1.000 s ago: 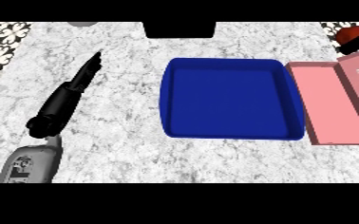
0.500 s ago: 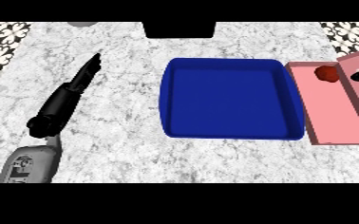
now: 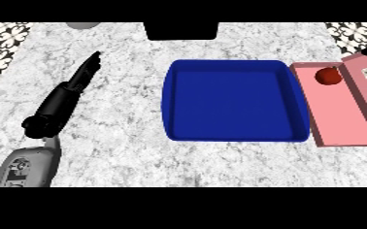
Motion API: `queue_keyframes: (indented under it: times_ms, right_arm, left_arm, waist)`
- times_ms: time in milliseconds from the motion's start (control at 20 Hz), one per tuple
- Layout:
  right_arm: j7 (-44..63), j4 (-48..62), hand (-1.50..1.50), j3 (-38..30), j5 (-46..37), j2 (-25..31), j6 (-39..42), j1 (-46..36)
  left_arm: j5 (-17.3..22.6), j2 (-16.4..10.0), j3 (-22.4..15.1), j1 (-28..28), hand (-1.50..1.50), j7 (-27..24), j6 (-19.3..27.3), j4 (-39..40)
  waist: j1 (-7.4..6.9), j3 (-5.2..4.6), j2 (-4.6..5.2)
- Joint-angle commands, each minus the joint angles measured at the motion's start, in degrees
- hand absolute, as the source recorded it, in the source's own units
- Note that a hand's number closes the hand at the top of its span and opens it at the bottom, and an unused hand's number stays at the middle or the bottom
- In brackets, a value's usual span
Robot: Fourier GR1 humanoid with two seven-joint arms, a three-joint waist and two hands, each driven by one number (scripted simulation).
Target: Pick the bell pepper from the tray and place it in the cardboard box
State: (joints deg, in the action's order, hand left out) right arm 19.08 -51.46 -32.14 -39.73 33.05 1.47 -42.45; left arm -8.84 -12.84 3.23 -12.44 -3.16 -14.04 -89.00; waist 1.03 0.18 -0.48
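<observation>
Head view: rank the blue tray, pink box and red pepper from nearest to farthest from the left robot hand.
1. Blue tray, centre, right of the left robot hand.
2. Pink box, far right, beside the tray.
3. Red pepper, inside that box, upper part.

No text, label, brand, number or sign can be read anywhere. The blue tray (image 3: 237, 99), the pink box (image 3: 337, 111) at the right and the marbled counter (image 3: 114, 126) carry no writing. The grey left forearm (image 3: 28, 167), near left, bears small dark marks, too small to read.
</observation>
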Motion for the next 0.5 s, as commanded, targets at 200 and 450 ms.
queue_keyframes:
  times_ms: [200,450]
  right_arm:
    - [-7.1,-4.9,-1.50,-17.3,14.8,-4.8,-15.5,2.3]
    - [-14.0,-5.5,-1.50,-22.6,21.4,-3.1,-14.7,10.2]
  left_arm:
    - [-0.5,-0.2,0.3,-0.7,0.00,-0.7,0.1,1.3]
    - [-0.6,0.5,-0.1,0.3,0.00,-2.0,0.1,0.2]
  waist:
    - [-0.02,-0.07,0.53]
    - [-0.64,-0.13,0.49]
